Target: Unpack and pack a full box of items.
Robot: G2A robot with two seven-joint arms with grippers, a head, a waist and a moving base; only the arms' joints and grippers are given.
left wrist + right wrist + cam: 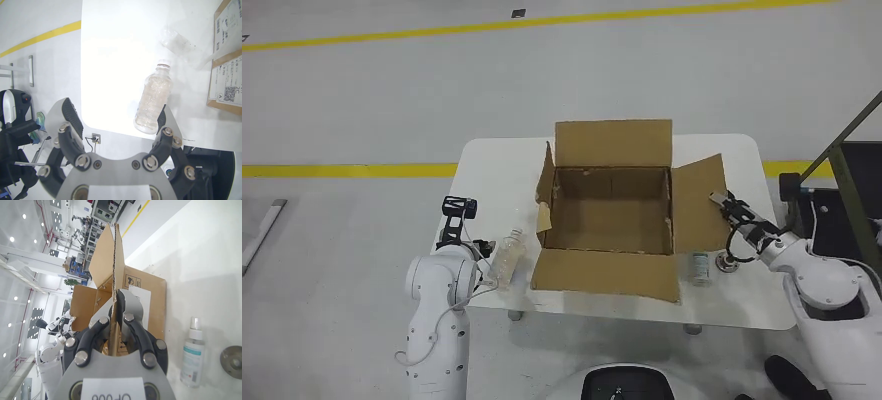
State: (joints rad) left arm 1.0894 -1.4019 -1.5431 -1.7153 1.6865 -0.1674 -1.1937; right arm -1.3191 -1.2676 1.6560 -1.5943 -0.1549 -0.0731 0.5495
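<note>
Your table (742,300) carries the box (610,210) at its middle, all four flaps open and its floor bare as far as the top view shows. I'd judge the unpacking done or nearly so, with all the repacking left. Your right gripper (115,298) is clamped on the edge of the box's right flap (700,200). Your left gripper (115,105) is spread wide and holds nothing. The clear bottle (153,98) lies on its side by one finger, its base close to the table's rounded corner, so watch for it rolling off. A plastic bag (177,45) lies between the bottle and the box. The spray bottle (192,351) and the metal disc (233,362) sit just beside the right flap. The most free surface is on the left.
</note>
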